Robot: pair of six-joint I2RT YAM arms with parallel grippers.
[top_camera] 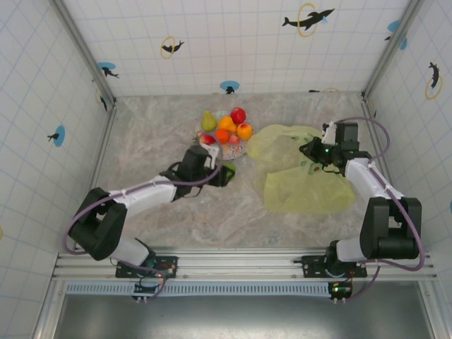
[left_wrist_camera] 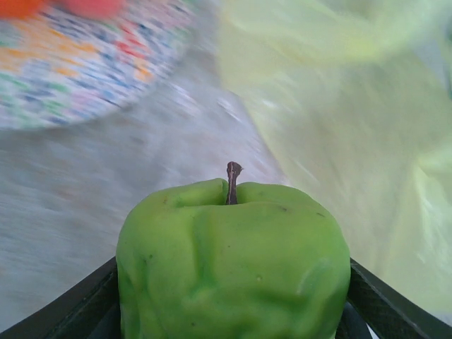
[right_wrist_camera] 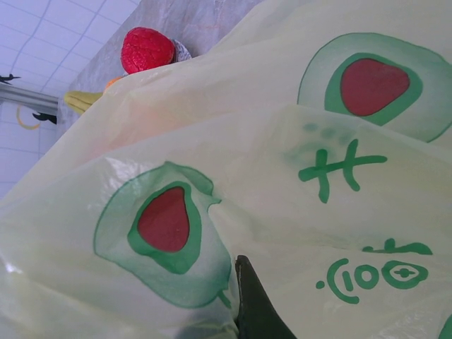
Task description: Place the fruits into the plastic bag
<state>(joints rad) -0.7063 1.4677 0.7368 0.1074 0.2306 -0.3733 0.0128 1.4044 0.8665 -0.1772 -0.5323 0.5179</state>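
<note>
Green apple (left_wrist_camera: 233, 261) sits clamped in your left gripper (top_camera: 227, 171), centre frame from above. Plastic bag (top_camera: 304, 185) lies just right of it. Right gripper (top_camera: 309, 152) is at the bag's upper edge; I cannot tell whether it grips.

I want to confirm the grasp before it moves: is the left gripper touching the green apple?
Touching. The left wrist view shows the green apple seated between the left gripper's dark fingers, both meeting its sides.
</note>
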